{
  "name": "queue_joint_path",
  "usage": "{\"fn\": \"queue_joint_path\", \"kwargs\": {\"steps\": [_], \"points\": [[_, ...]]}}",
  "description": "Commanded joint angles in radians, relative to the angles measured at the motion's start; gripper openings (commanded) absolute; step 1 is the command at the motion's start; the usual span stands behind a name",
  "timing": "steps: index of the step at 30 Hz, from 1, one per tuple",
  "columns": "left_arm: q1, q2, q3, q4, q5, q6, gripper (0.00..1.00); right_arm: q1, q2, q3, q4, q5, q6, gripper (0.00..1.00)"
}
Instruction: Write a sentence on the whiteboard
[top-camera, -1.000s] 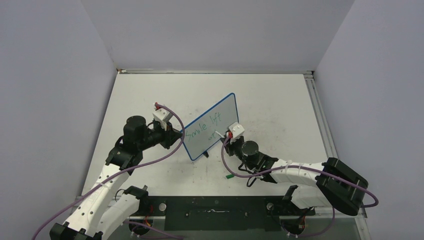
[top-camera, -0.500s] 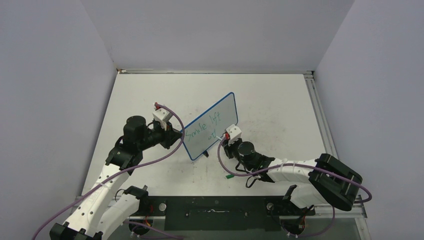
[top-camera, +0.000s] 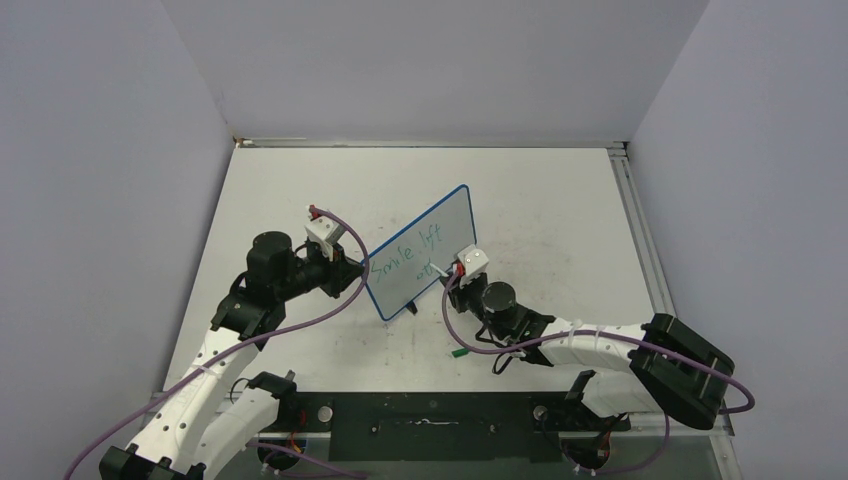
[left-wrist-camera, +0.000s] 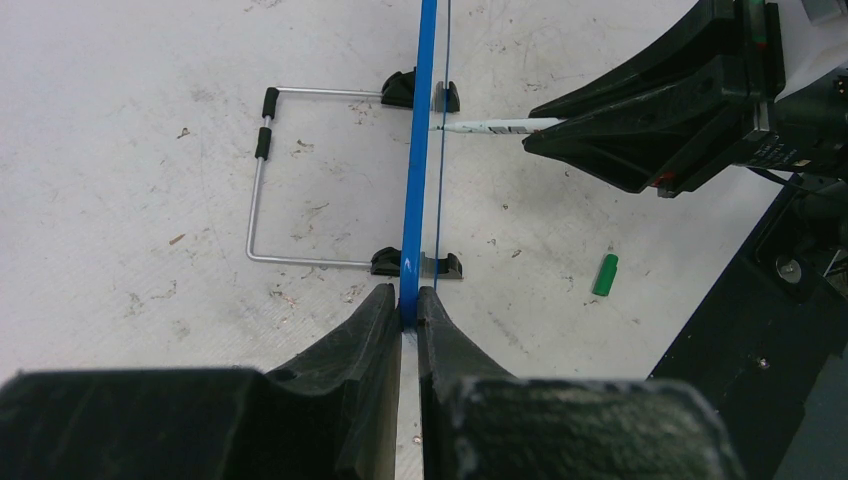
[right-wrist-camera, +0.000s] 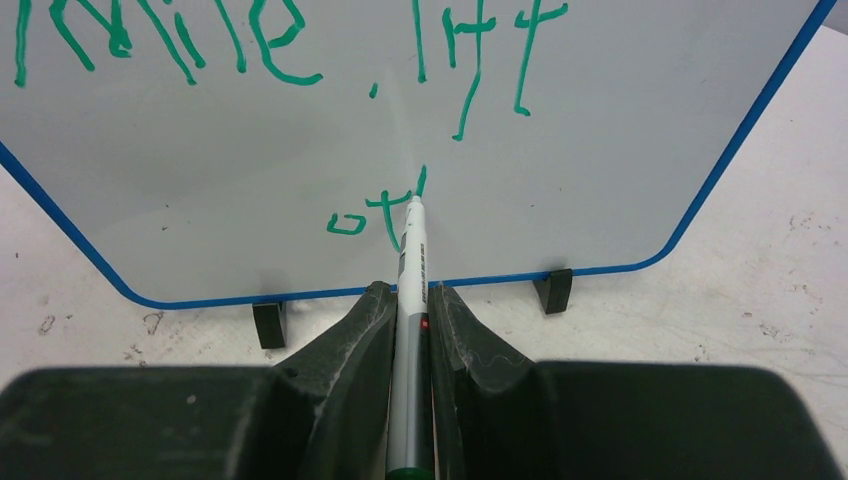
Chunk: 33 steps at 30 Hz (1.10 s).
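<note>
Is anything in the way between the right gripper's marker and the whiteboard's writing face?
Nothing visible. The marker in the right gripper has its tip at the whiteboard, at the sentence's second line. The left gripper pinches the board's edge, clear of the face.

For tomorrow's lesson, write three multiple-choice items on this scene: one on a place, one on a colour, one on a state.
1. Where is the loose green cap? A on the table; B on the marker; C in the left claw.
2. What colour is the sentence? A red; B green; C black.
3. The left claw is: A open; B shut on the whiteboard's frame; C shut on the marker.
Key: A, it lies on the bare table; B, green strokes cross the whiteboard; B, it pinches the blue frame.
</note>
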Motion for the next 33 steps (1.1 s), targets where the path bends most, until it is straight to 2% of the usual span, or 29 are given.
{"fn": "queue_joint_path", "kwargs": {"steps": [1,14,33], "points": [[-0.004,0.006,0.013,-0.035,0.008,-0.001,0.0,0.002,-0.027,0.032,0.062,0.027,-0.003,0.05],[-0.004,0.005,0.013,-0.035,0.007,-0.001,0.0,-0.001,0.022,0.042,0.046,0.051,0.009,0.05],[-0.004,0.003,0.013,-0.034,0.006,-0.001,0.0,0.0,0.036,0.046,0.06,-0.014,-0.003,0.05]]}}
